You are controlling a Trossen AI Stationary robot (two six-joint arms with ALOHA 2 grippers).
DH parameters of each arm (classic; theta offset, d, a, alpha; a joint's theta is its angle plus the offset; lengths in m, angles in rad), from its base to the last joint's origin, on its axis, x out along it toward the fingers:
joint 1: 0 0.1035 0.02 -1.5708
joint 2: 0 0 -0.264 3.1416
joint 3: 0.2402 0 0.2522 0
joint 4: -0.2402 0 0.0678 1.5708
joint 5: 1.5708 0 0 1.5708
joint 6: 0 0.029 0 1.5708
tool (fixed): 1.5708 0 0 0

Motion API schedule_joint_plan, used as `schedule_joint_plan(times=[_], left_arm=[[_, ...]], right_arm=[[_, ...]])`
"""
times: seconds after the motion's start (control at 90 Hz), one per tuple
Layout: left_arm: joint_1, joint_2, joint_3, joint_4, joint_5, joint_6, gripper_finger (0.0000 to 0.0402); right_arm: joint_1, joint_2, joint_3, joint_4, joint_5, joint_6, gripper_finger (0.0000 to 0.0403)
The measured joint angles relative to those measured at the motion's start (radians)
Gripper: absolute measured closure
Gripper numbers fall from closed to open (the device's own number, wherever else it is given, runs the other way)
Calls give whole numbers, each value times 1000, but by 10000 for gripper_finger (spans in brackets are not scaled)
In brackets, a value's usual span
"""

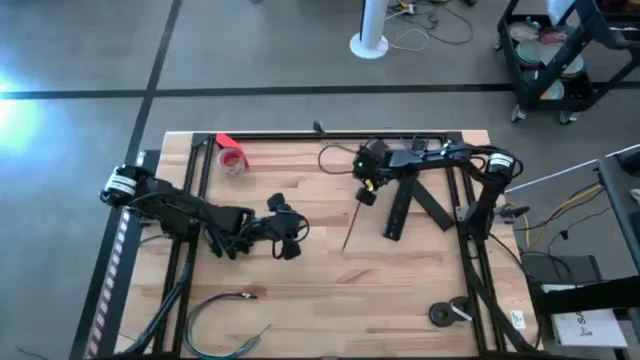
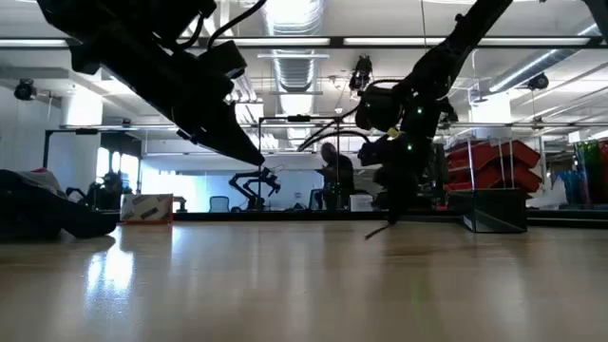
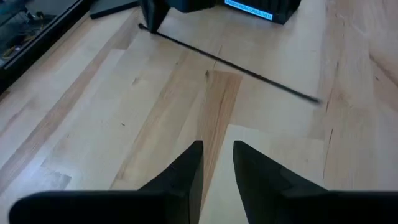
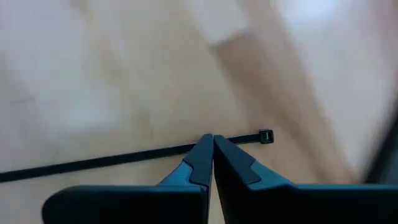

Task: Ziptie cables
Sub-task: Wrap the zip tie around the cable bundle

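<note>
Between the right gripper's (image 4: 213,142) pinched-together fingertips sits 1 ziptie (image 4: 112,159), gripped close to its square locking head, which pokes out just past the tips. In the high view that gripper (image 1: 366,192) hangs over the middle of the wooden table (image 1: 300,270), and the ziptie (image 1: 350,228) slants away from it down to the boards, its far tip touching the wood. The low view shows the same strip (image 2: 380,229) dangling at an angle from the raised gripper (image 2: 397,214).

The left gripper (image 1: 290,235) lies just beside the ziptie's lower end, on the side away from the right arm, its fingers (image 3: 186,171) set narrowly apart with nothing between them; from its wrist the ziptie (image 3: 236,65) crosses the wood ahead.

Well apart from both grippers, at the near table edge, 1 bundle of cables (image 1: 222,312) curves in green and dark strands. 1 red roll of tape (image 1: 232,158) lies near the far edge. 2 wide black strips (image 1: 412,205) lie under the right arm. No writing is readable.
</note>
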Motion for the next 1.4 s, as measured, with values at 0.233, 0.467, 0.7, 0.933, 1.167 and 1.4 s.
schedule_joint_plan(times=[0.233,0.467,0.7,0.933,1.167,1.4], left_arm=[[0,0,0,11,0,5,326],[0,0,0,60,0,24,326],[2,34,-20,265,-2,44,326],[33,310,1,685,10,46,326],[76,519,238,478,42,24,326],[121,634,407,249,44,3,326]], right_arm=[[183,3,-3,85,-67,58,403],[348,5,-5,334,-92,61,403],[412,-61,-5,365,-82,43,403],[510,-200,-12,72,201,83,403],[626,-320,-62,-27,484,193,403],[633,-347,-176,79,502,228,403]])
